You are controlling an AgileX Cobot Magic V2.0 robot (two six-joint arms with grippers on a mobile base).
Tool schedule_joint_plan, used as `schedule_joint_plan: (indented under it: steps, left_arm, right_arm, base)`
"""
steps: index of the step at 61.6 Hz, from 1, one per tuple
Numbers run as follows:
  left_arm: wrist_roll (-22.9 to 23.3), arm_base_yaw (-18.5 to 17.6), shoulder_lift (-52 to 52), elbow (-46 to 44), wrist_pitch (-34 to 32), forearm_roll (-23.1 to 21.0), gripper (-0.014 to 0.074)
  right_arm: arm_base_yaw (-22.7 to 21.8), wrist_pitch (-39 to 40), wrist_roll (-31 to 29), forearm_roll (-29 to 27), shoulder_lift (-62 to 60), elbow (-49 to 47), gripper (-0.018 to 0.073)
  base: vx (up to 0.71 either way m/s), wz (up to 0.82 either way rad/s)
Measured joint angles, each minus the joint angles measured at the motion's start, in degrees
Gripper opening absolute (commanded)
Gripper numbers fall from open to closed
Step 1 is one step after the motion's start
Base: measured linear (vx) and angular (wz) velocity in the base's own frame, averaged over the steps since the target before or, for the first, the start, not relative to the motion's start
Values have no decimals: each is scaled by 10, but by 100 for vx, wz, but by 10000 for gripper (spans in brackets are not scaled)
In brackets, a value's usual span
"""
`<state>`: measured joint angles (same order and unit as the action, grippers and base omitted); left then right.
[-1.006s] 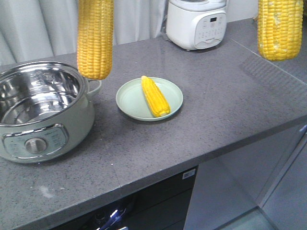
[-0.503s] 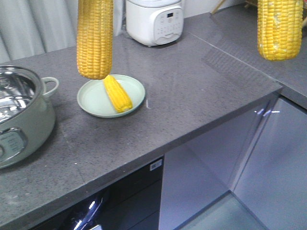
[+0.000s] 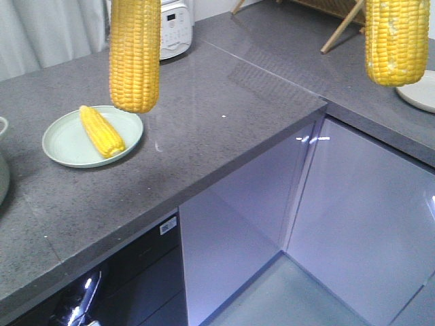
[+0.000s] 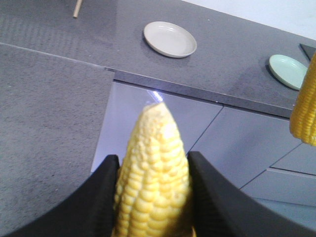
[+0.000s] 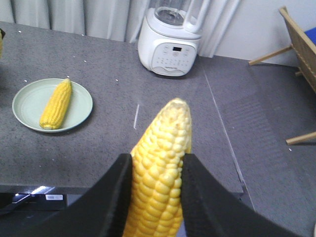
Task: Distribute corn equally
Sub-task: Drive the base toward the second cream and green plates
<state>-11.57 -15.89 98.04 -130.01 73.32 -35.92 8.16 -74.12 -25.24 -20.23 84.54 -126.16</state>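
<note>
Two corn cobs hang upright at the top of the front view, one on the left (image 3: 134,54) and one on the right (image 3: 396,41); the grippers holding them are out of frame there. In the left wrist view my left gripper (image 4: 153,159) is shut on a corn cob (image 4: 153,187), tip pointing away. My right gripper (image 5: 157,158) is likewise shut on a corn cob (image 5: 160,173). A third cob (image 3: 102,130) lies on a pale green plate (image 3: 64,146) on the grey counter, also seen as the cob (image 5: 56,103) on the plate (image 5: 79,101).
A white plate (image 3: 418,92) with nothing on it sits on the side counter; the left wrist view shows it (image 4: 170,39) with a second pale green plate (image 4: 288,70). A white cooker (image 5: 170,42) stands at the back. Wooden legs (image 3: 343,27) lean at the corner. The counter edge (image 3: 258,146) drops to cabinet fronts.
The whole scene has slid left in the front view: the steel pot has almost left the frame, the green plate moved left, and the side counter with the white plate came in. Both held cobs stay put.
</note>
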Motion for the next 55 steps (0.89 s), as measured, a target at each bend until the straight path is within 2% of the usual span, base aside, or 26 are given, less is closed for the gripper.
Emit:
schedule_joint_plan:
  steps: [55]
  left_arm:
    - [0,0,0,0,0,0,-7]
  right_arm:
    - [0,0,0,0,0,0,-4]
  base:
    - [-4,-24]
